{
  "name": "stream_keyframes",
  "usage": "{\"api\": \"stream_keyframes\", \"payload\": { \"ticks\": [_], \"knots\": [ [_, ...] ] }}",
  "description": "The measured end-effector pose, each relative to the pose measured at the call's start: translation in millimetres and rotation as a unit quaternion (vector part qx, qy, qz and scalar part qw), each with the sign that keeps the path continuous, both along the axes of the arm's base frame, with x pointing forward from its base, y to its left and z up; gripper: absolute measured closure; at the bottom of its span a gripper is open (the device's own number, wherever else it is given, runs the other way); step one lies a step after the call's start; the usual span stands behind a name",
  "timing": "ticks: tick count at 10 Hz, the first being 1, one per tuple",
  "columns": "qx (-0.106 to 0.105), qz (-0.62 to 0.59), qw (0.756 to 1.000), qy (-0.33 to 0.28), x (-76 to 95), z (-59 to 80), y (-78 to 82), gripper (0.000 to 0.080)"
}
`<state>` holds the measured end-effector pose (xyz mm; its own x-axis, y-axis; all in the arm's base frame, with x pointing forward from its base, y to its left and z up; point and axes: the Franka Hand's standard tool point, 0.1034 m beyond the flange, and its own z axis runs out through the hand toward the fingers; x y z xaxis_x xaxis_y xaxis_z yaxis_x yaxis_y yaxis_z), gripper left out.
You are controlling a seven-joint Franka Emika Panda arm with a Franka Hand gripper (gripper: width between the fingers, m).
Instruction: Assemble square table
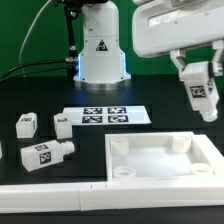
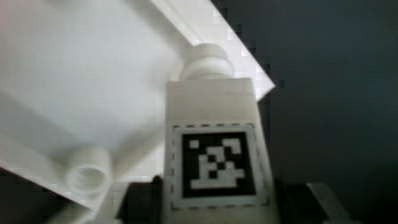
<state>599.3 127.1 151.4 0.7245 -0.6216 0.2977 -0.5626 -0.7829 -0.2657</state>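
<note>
Gripper (image 1: 196, 76) clamps a white leg (image 1: 205, 98) bearing a black-and-white patterned tag (image 2: 217, 158), at two o'clock from the square plate (image 1: 160, 168); other tagged legs (image 1: 47, 155) lie at nine o'clock.

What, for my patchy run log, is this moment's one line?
gripper: shut on leg | leg: held above plate corner | other legs: three loose on table

Bright overhead light, coarse pictures.
In the exterior view the white plate (image 1: 165, 160) and arm (image 1: 170, 30) nearly blow out against the black table (image 1: 40, 100). Shadows are faint and soft, and a blue glow (image 1: 76, 66) shows at the arm's foot. The wrist view is soft all over: the leg (image 2: 214, 115) near the lens is fuzzy, its tag (image 2: 217, 160) smeared at the edges, the plate (image 2: 71, 90) washed out.
</note>
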Motion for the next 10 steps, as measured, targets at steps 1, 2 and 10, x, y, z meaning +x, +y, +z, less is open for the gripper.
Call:
{"api": "stream_keyframes", "payload": {
  "ticks": [1,2,10],
  "knots": [
    [0.001,-0.005,1.000,-0.001,-2.5,-1.6,3.1,0.0514],
    [0.001,-0.003,1.000,-0.001,-2.2,-1.5,2.4,0.0514],
    [-0.088,0.164,0.982,-0.011,23.0,4.0,-33.5,0.0514]
  ]
}}
